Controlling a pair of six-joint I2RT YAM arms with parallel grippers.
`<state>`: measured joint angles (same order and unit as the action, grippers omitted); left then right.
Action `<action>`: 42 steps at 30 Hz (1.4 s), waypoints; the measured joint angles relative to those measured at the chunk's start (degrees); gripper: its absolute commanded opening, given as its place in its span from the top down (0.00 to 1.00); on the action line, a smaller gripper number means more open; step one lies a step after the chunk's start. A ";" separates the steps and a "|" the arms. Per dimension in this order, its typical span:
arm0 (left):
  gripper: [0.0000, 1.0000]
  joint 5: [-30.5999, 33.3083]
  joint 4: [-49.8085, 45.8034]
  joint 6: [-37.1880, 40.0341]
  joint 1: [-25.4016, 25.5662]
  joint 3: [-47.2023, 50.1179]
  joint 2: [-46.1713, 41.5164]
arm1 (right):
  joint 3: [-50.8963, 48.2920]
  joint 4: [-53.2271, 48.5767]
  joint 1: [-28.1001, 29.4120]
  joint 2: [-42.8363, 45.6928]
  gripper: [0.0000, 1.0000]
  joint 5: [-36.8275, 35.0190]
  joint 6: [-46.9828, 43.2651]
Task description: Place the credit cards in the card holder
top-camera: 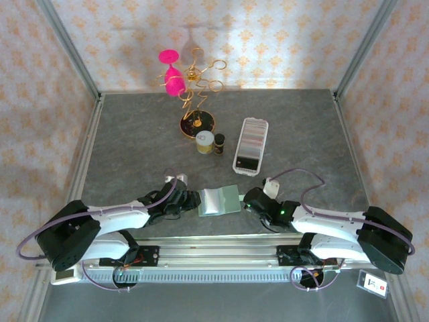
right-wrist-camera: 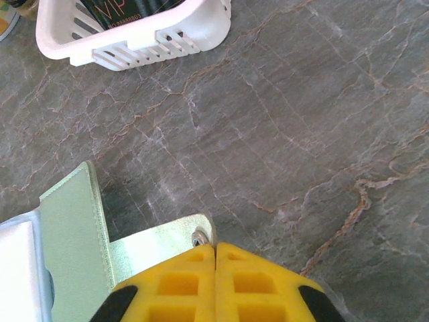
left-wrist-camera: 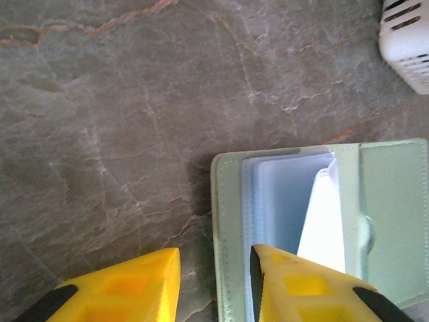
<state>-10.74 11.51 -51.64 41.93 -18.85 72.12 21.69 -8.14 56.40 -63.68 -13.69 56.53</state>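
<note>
- The tray (top-camera: 246, 172) holds the cards (top-camera: 252, 137) in a packed row, well apart from the holder (top-camera: 220, 200), which lies open on the bench (top-camera: 134, 134).
- Left wrist view: the left gripper (left-wrist-camera: 214, 249) stands apart, straddling the holder's edge. Pale sleeves (left-wrist-camera: 281, 194) show inside, their contents unclear.
- Right wrist view: the right gripper (right-wrist-camera: 214, 245) is closed, tips on the tab (right-wrist-camera: 167, 248). Whether it pinches or presses is unclear.

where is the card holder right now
In the top view the card holder lies open, front and centre, directly between the left end effector and the right end effector.
</note>
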 measured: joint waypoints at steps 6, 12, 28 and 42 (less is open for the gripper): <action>0.69 -1.44 3.39 -1.20 0.09 0.87 1.27 | -1.03 0.61 0.00 -0.02 1.00 0.42 0.00; 0.69 -3.87 7.69 -2.40 1.20 1.44 3.32 | -1.25 0.70 -0.13 -0.28 1.00 0.79 -0.17; 0.71 -6.25 12.85 -5.81 2.23 2.75 0.96 | -2.69 1.31 -0.22 -0.31 1.00 1.25 -0.13; 0.90 -7.30 18.82 -9.46 2.34 5.53 0.79 | -2.97 1.70 -0.22 -0.26 1.00 1.68 -0.15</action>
<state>-18.04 30.33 -61.10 44.27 -13.32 72.90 18.72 -6.44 56.18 -63.94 -12.01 56.38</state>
